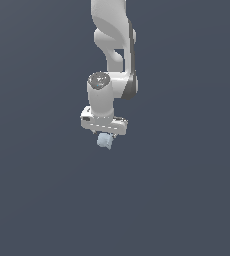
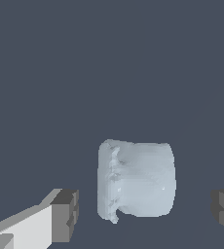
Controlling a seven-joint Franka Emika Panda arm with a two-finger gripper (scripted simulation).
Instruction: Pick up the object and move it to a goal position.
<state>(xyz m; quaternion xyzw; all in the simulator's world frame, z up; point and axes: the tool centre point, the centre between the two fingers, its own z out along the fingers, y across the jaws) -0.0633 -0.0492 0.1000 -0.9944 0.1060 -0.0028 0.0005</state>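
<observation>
- Gripper [image 1: 106, 135] points down, its fingers [image 2: 65, 214] spread wide, holding nothing.
- Pale-blue block [image 2: 136, 180] sits between the pads, touching neither.
- Plain grey floor [image 1: 187, 200] all around.

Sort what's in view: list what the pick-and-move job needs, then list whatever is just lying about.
Job:
- block, pale blue, between the fingers, untouched in the wrist view
- claw, open around it

Lying about:
- nothing else visible; only the plain dark surface

We are viewing the object [image 2: 136, 181] lying between the spread jaws, a clear gap showing on each side.
</observation>
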